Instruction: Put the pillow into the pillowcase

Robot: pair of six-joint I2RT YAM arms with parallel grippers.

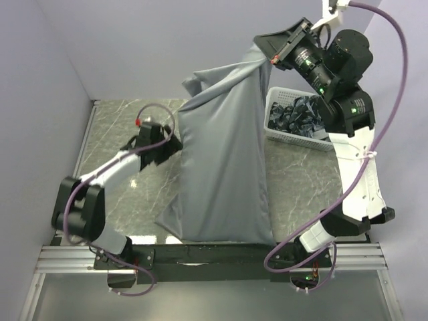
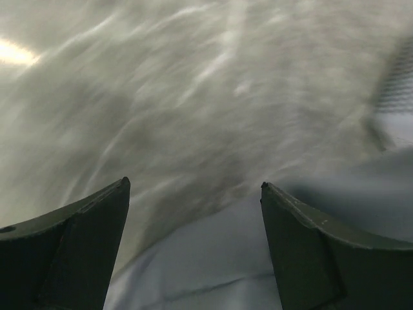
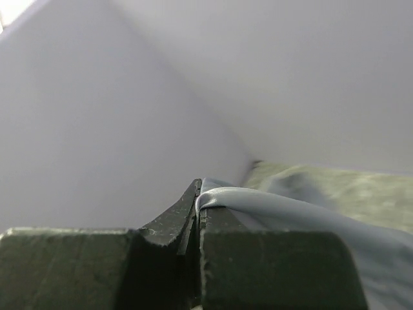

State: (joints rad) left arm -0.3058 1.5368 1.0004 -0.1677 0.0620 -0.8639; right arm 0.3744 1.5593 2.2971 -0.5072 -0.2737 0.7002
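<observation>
A pillowcase of smooth, matt grey cloth; bench with a grey-veined, marble-look, faintly glossy top; basket of white perforated plastic.

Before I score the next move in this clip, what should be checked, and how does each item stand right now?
1. Right gripper clamped on the pillowcase: ok, a fold of grey fabric is pinched between its shut fingers, and the case is held up high.
2. Left gripper free to work: ok, its jaws are open with nothing between them, beside the case.
3. Pillow fully inside: cannot tell; no view looks into the case and no cream fabric shows.
4. Case clear of the basket: cannot tell; their edges meet in the top view.
5. Left wrist view usable: not ok, it is blurred.
</observation>
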